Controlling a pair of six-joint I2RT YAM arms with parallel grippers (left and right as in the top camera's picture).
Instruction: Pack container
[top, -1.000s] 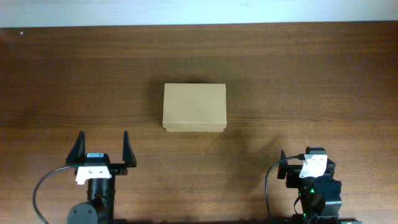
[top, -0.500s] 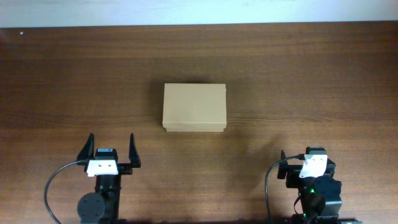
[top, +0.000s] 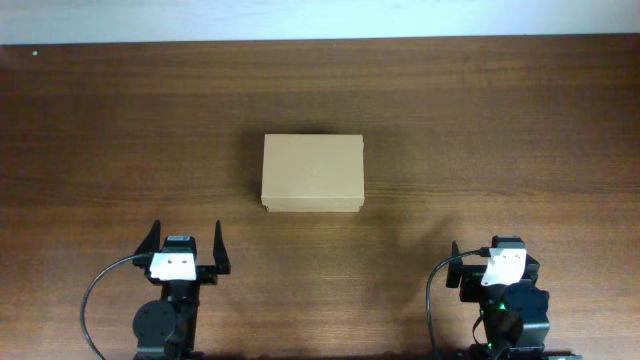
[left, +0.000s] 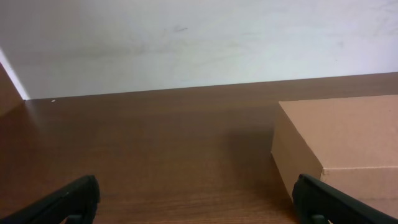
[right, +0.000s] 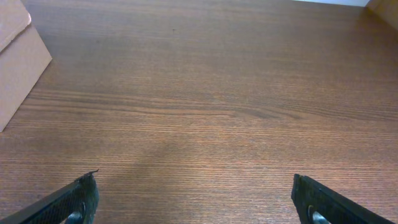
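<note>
The container (top: 312, 174) lies flat near the middle of the table (top: 120, 120), lid closed, long sides running left to right. The left gripper (top: 187, 235) sits on the near side of the container, well apart from it and offset to its left, with its jaws spread wide and nothing between them. In the left wrist view, the container's near left corner shows just beyond the right fingertip (left: 323, 198). The right gripper (right: 194, 180) is also on the near side, well apart and offset to the container's right. Its jaws are spread wide and empty, and only a corner of the container enters its view at the upper left.

Only bare tabletop lies between either gripper and the container. A pale wall (left: 186, 43) borders the table beyond the container.

The container is plain tan cardboard, matte, rectangular, with sharp edges and unmarked sides. The table is dark brown wood with a fine horizontal grain. The gripper fingers are black and tapered.
</note>
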